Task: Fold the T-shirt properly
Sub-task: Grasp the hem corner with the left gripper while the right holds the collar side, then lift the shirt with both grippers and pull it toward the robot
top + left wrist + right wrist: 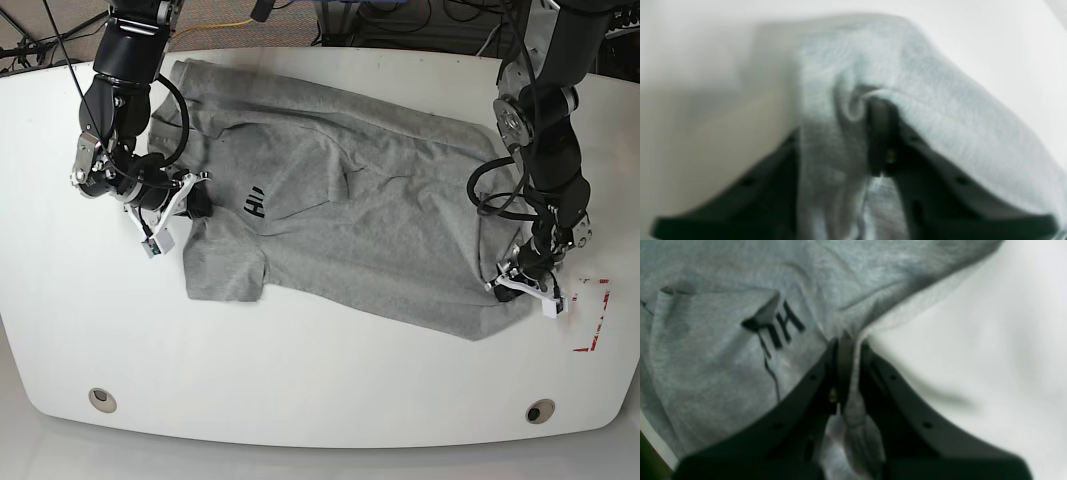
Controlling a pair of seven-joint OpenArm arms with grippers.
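Two grippers: right pinching cloth, left closing on it, one at each end of the shirt.
Left gripper (pixel 878 133): jaws closing on a bunched fold of the T-shirt (pixel 370 210); fabric drapes over the right finger and hangs down between both.
Right gripper (pixel 848 350): jaws pressed tight on a thin edge of grey cloth, right beside the dark lettering (pixel 780 326).
Shirt: spread wrinkly across the white table (pixel 300 370), one sleeve by the right gripper, hem corner at the left one.
Red tape mark (pixel 595 320): on the table just beside the left gripper.
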